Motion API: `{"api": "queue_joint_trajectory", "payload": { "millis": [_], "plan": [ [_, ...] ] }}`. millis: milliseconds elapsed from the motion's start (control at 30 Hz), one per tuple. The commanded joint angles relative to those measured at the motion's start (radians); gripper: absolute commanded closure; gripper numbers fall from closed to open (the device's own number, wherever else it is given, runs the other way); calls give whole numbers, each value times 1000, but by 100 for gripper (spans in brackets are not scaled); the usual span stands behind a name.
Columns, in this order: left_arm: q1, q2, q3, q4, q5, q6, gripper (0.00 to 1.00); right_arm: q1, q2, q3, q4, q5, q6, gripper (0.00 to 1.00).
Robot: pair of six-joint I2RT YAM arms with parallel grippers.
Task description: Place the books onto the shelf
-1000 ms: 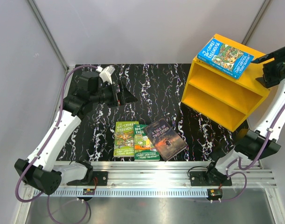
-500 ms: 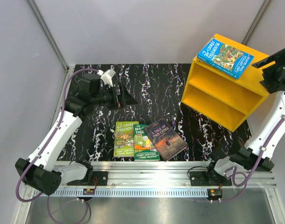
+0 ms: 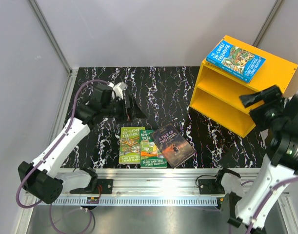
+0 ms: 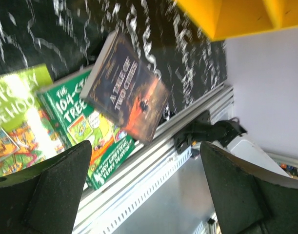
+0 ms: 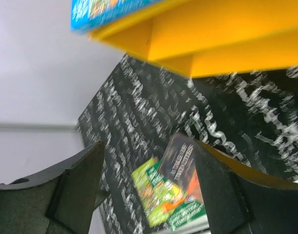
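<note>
Green and brown books [image 3: 155, 145] lie side by side on the worktop [image 3: 163, 87], long axes near-to-far, just nearward of my left pincer [image 3: 131, 106], gaping and empty. My right pincer [image 3: 261, 105], also open and empty, hangs beside the shelf [image 3: 227, 100].

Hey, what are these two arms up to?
Two robot arms are shelving books. One bright blue paperback lies on top of the yellow open-front shelf. A light green paperback, a darker green one and a dark brown one lie on the black marbled table. The left fingers and right fingers are open, holding nothing.
</note>
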Motion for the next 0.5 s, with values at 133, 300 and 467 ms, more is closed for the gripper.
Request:
{"api": "queue_joint_trajectory", "payload": {
  "millis": [133, 300, 467],
  "plan": [
    [-162, 51, -148, 79, -105, -89, 3, 22, -284, -441, 151, -390, 90, 18],
    [-208, 89, -254, 176, -186, -180, 1, 67, -334, -629, 157, -406, 81, 17],
    [-207, 109, -251, 120, -281, -117, 1, 159, -66, -577, 128, -380, -26, 15]
  ]
}}
